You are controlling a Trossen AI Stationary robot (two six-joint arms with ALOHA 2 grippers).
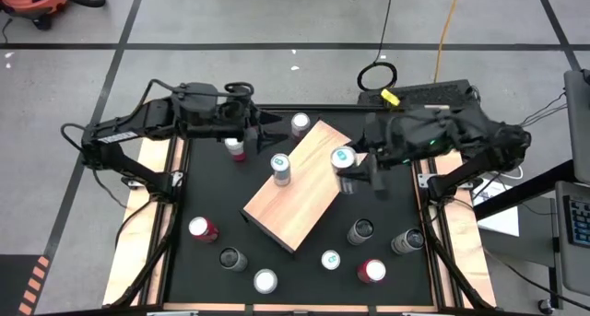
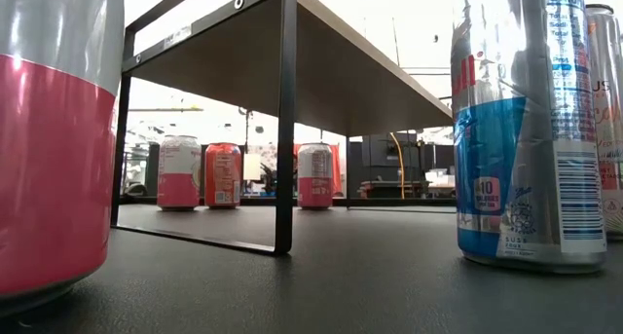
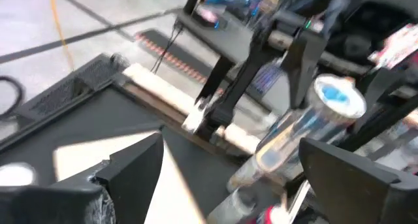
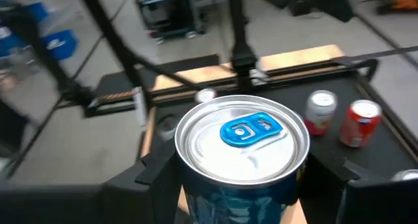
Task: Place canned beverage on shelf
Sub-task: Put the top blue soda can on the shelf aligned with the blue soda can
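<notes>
Holding: the right gripper point(image 4: 243, 185) was clamped on a blue-tabbed can point(image 4: 241, 142), its fingers pressed against the can's sides in the right wrist view.
Position of held can: in the high view that blue-tabbed can showed over the far right end of the shelf point(image 1: 300, 201), the tan wooden board lying at an angle across the black tabletop point(image 1: 212, 192); whether its base touched the board could not be told.
Already placed: one can with a blue tab point(image 1: 280, 167) stood on the shelf near its left edge, apart from the held one.
Left arm: the left gripper point(image 1: 275, 122) hovered at the far left of the table with its fingers spread and nothing between them, near a silver can point(image 1: 300, 124) and just beside a pink-banded can point(image 1: 236, 148).
Still waiting, near side: several cans stood on the tabletop in front of the shelf, among them a red-and-white can point(image 1: 202, 228) and a red-topped can point(image 1: 371, 271).
Progress: judged as partly done, with one can settled and a second apparently at the point of being set down.
Remaining: releasing the held can upright, then fetching the loose ones, if all are meant for the shelf.
Far background: grey floor with an orange cable point(image 1: 449, 26) lay beyond the table.
</notes>
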